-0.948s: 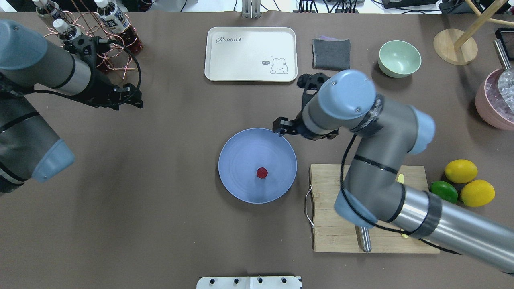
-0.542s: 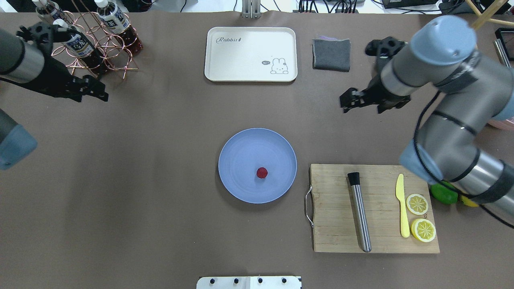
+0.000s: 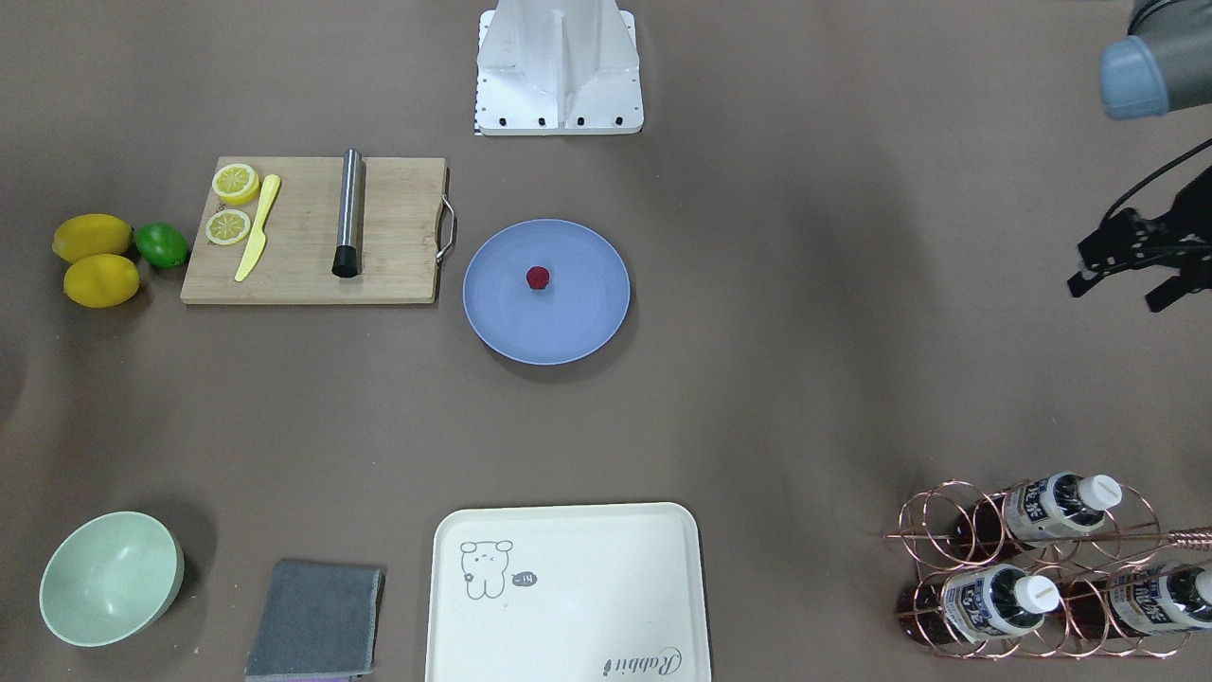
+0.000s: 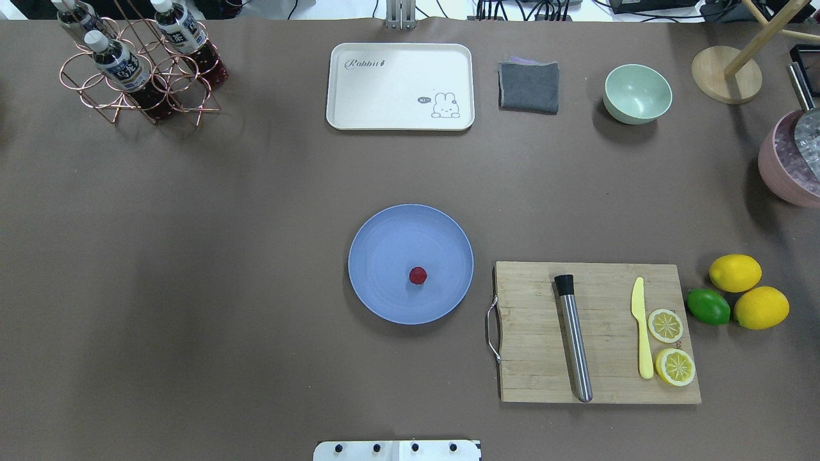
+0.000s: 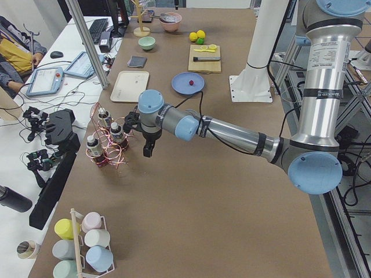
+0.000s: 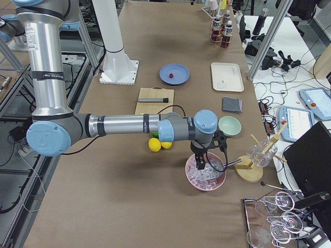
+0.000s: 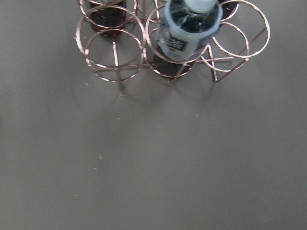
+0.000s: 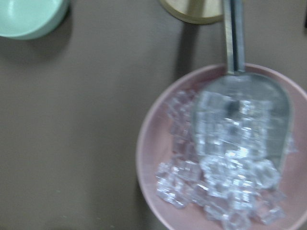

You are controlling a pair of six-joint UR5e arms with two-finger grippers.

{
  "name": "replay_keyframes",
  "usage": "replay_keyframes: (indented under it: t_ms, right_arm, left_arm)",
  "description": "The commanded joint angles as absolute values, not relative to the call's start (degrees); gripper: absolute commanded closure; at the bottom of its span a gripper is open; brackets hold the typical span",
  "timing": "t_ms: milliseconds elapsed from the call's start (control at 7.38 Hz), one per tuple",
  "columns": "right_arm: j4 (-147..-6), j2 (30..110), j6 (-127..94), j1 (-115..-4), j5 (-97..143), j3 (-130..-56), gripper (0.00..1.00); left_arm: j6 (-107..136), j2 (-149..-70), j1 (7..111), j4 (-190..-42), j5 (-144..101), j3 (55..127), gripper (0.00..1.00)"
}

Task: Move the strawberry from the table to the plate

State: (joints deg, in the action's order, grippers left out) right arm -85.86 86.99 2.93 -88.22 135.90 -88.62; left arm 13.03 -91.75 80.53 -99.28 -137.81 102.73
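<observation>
Nearest the robot on the worktop (image 4: 224, 256), a wooden cutting board (image 4: 532, 358) carries a steel rod with a black end (image 4: 573, 346), a yellow knife (image 4: 640, 333) and two lemon halves (image 4: 665, 325) laid cut side up. Just beside the board's handle sits the blue plate (image 4: 384, 243). The strawberry (image 4: 418, 276) rests on it, a little to the nearer side of the middle and touching nothing else. The berry looks roundish, so neither a long axis nor a pointing end can be made out.

Off the board's other end lie two whole lemons (image 4: 735, 273) and a lime (image 4: 708, 306), close together.

Farther out on the robot's right, a pink bowl (image 8: 148, 158) holds ice cubes (image 8: 216, 191) with a metal scoop (image 8: 240, 110) lying on them. The right claw (image 6: 200, 160) hangs over this bowl. Its fingers are apart.

On the robot's left, the left claw (image 3: 1122, 289) hovers with its fingers spread, gripping nothing, near a copper wire rack (image 4: 109, 105) that holds dark drink bottles (image 4: 118, 64).

Along the far edge stand a cream tray (image 4: 384, 89), a folded grey cloth (image 4: 528, 86) and a mint-green bowl (image 4: 637, 93).
</observation>
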Motion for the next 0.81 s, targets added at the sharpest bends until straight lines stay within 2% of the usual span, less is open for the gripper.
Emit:
replay_keyframes:
  t_ms: [0,677]
  right_arm:
    - [-85.9,88.0,6.1,-92.4,135.8,-86.5,0.00]
    - [-85.7,88.6,6.1,-93.4,135.6,-87.0,0.00]
  left_arm:
    - [10.9,-89.3,83.0,-98.9,-137.5,102.6,0.03]
    - [10.2,-86.8,85.7,-99.8,-136.8,102.3,0.03]
